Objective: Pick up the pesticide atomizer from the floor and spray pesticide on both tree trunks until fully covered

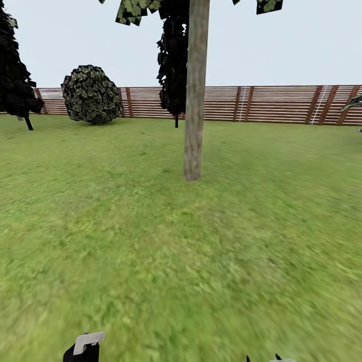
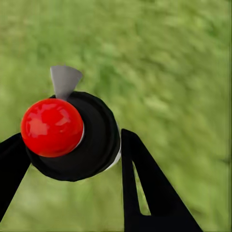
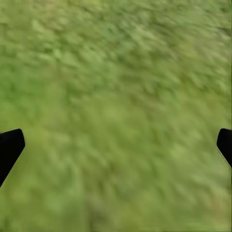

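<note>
The pesticide atomizer (image 2: pixel 72 137), a black bottle with a round red top and a grey nozzle, sits between the black fingers of my left gripper (image 2: pixel 72 150), which is shut on it above blurry grass. In the head view that hand (image 1: pixel 83 351) shows at the bottom left edge as a black shape with a white piece. One tree stands straight ahead, a few metres off, its pale mottled tree trunk (image 1: pixel 194 100) rising from the grass floor (image 1: pixel 151 241). My right gripper (image 3: pixel 116 145) hangs open over grass with nothing in it. Its tips (image 1: pixel 262 358) peek in at the bottom edge.
A brown slatted fence (image 1: pixel 271 103) closes the lawn at the back. A round leafy bush (image 1: pixel 91 94) stands at the back left. Dark conifers stand at the far left (image 1: pixel 15 75) and behind the trunk (image 1: pixel 173 65). Open lawn lies between me and the tree.
</note>
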Available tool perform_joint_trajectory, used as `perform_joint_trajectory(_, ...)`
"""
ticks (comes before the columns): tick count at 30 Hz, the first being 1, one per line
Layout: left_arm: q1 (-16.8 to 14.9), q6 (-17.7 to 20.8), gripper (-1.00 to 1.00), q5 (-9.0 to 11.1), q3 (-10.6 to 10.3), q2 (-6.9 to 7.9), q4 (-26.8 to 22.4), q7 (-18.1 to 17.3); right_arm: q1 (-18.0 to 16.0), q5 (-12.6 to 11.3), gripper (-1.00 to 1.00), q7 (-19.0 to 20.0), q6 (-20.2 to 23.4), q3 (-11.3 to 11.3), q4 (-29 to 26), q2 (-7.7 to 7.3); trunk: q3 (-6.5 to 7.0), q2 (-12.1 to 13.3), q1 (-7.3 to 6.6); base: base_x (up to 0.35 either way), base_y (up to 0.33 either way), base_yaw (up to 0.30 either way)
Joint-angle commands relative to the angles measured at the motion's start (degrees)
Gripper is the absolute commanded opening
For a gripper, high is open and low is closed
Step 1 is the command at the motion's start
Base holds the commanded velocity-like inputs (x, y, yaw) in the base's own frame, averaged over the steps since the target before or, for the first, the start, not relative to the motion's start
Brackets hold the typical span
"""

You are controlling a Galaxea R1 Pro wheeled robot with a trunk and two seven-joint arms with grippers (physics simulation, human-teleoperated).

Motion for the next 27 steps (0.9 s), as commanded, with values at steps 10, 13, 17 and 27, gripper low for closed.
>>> perform_joint_trajectory(10,0.0,-0.2,-1.0,-0.1,0.1,-0.01,0.0,0.1,0.0,0.5,1.0,0.0,-0.2,-0.2,0.0,0.04,-0.05,0.0,0.02,0.337,-0.078,0.0)
perform_joint_trajectory(13,0.0,-0.2,-1.0,-0.1,0.1,-0.01,0.0,0.1,0.0,0.5,1.0,0.0,-0.2,-0.2,0.0,0.02,-0.05,0.0,0.02,0.337,-0.078,0.0)
perform_joint_trajectory(17,0.0,-0.2,-1.0,-0.1,0.1,-0.01,0.0,0.1,0.0,0.5,1.0,0.0,-0.2,-0.2,0.0,0.05,-0.05,0.0,0.02,0.337,-0.078,0.0)
perform_joint_trajectory(27,0.0,-0.2,-1.0,-0.1,0.1,-0.01,0.0,0.1,0.0,0.5,1.0,0.0,-0.2,-0.2,0.0,0.03,-0.05,0.0,0.02,0.337,-0.078,0.0)
